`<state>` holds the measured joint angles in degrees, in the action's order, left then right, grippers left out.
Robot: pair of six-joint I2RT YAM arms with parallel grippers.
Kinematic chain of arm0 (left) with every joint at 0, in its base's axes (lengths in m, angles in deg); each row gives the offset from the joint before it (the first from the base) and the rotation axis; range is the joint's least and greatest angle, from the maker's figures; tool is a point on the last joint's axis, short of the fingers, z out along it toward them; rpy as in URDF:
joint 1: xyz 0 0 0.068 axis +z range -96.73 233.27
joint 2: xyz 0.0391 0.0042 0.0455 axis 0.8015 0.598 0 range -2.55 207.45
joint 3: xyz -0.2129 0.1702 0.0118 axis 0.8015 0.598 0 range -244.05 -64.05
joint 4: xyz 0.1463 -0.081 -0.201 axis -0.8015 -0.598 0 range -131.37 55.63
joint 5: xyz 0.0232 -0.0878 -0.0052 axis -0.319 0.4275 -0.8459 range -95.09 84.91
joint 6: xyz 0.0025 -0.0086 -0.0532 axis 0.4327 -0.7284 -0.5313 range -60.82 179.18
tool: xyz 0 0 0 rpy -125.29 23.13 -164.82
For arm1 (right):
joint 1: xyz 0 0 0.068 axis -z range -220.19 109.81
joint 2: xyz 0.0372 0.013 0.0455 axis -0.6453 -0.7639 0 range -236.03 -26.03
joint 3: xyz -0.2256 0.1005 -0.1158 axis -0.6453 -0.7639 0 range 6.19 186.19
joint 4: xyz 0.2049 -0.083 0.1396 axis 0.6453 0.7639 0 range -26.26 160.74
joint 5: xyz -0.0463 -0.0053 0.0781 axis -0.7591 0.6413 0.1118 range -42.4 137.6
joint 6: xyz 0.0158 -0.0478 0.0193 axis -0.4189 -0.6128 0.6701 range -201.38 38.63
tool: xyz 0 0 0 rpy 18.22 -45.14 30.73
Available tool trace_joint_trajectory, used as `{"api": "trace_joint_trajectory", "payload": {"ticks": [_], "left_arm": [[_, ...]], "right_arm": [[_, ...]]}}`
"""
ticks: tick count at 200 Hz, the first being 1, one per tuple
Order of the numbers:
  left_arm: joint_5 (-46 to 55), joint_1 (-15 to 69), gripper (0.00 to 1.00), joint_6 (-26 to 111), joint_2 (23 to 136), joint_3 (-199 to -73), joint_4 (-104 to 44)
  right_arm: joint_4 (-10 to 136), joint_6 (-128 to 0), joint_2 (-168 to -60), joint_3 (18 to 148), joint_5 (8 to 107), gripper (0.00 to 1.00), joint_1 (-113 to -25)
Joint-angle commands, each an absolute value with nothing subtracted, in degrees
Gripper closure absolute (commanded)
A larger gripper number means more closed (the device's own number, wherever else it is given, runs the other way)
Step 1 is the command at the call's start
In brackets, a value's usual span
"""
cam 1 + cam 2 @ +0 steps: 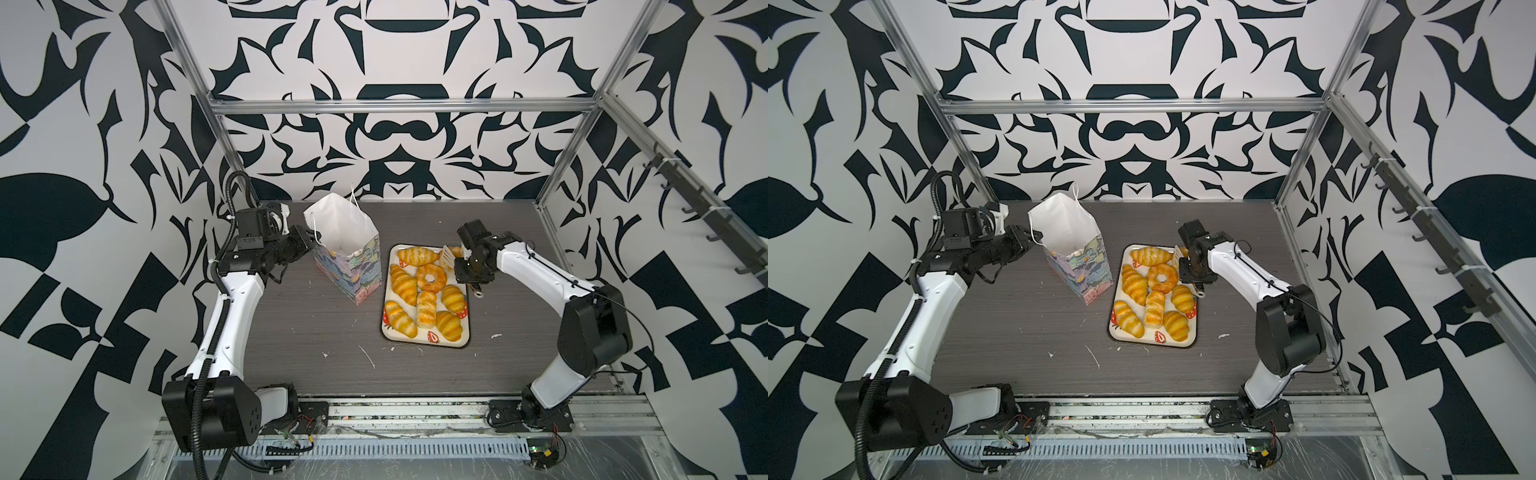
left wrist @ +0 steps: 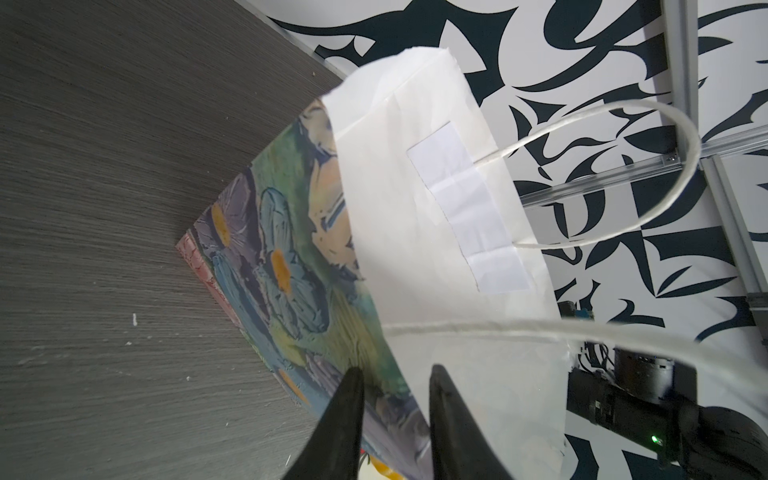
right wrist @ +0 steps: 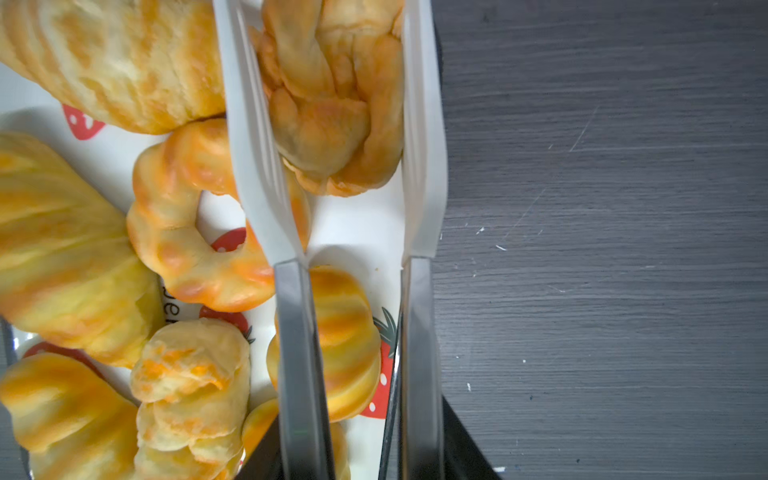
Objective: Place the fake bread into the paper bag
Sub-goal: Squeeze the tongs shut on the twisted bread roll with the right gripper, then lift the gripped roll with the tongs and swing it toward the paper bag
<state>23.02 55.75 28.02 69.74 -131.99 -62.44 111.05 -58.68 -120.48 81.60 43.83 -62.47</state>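
The paper bag (image 1: 349,257) (image 1: 1077,257) stands upright and open at the back left of the table. My left gripper (image 1: 309,245) (image 2: 395,374) is part open astride its near side wall at the rim. Several pieces of fake bread lie on the strawberry tray (image 1: 424,338), among them a ring doughnut (image 1: 432,277) (image 3: 183,249). My right gripper (image 1: 469,270) (image 3: 357,453) is shut on white-tipped tongs (image 1: 446,255) (image 3: 257,166). The tongs' tips press both sides of a swirl bun (image 3: 332,104) at the tray's far right corner.
White scraps (image 1: 368,357) dot the dark wood-grain table (image 1: 316,324). Aluminium frame posts (image 1: 561,166) stand at the back corners. A rail of dark hooks (image 1: 706,216) runs along the right wall. The bag's cord handle (image 2: 665,166) loops out beside the left gripper.
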Motion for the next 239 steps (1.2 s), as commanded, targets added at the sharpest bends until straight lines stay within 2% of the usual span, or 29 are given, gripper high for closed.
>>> {"api": "trace_joint_trajectory", "payload": {"ticks": [1,57,110,170,239], "left_arm": [[22.88,55.6,0.69,27.81,69.08,-132.43,-62.07],[22.85,55.56,0.69,27.83,68.99,-132.76,-62.41],[22.82,55.56,0.69,27.93,68.64,-133.41,-63.12],[23.13,55.58,0.69,28.24,67.99,-134.75,-64.23],[23.44,55.56,0.74,28.68,68.02,-134.69,-64.77]], "right_arm": [[111.89,-59.14,-116.13,85.13,42.31,0.57,-62.83],[114.5,-59.22,-109.99,86.76,45.55,0.56,-63.49],[118.23,-59.69,-106.58,93.39,44.92,0.57,-68.67],[121.57,-60.01,-107.54,105.53,43.28,0.57,-77.68],[123.57,-61.52,-113.43,118.04,39.17,0.56,-87.34]]}}
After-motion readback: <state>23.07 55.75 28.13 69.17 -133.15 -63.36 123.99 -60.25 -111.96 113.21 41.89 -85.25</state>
